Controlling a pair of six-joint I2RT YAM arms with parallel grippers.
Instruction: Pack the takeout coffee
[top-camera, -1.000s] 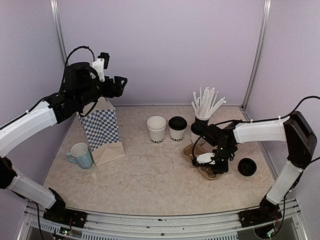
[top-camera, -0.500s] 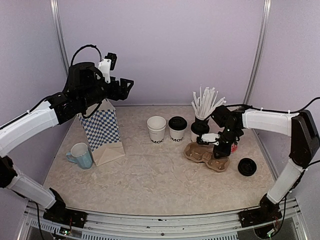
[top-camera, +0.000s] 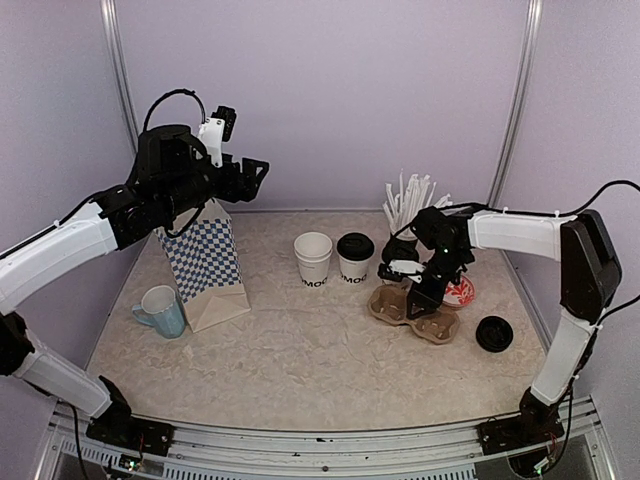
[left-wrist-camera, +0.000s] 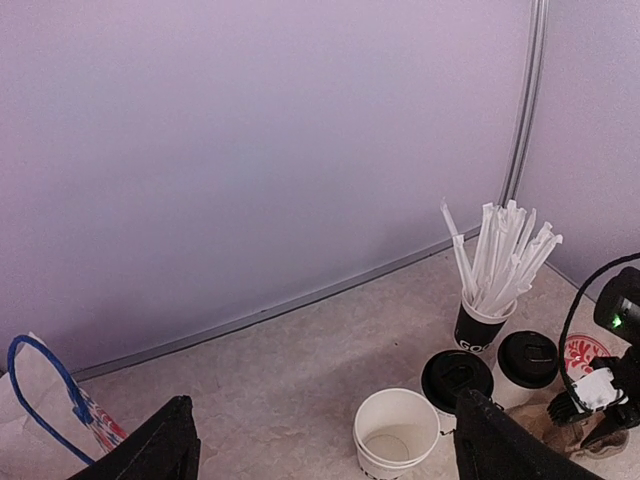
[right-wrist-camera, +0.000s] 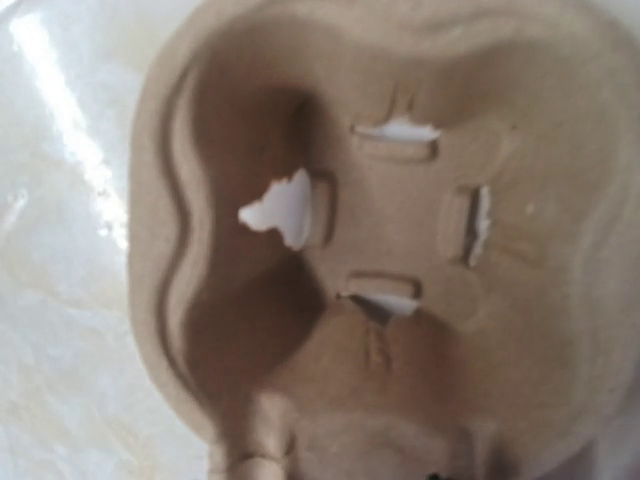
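Open cup (top-camera: 313, 258) and lidded cup (top-camera: 354, 256) are seen at frame centre; judged light, thin-walled, crushable, best gripped gently mid-wall. Left gripper (top-camera: 256, 172) held wide, empty, upper left. Right gripper (top-camera: 420, 293) over carrier tray (top-camera: 443, 328), right of centre; part open.

Plain lilac walls (top-camera: 330, 90) enclose a table (top-camera: 300, 350) with a beige marbled top; metal posts (top-camera: 118, 70) stand in both back corners.
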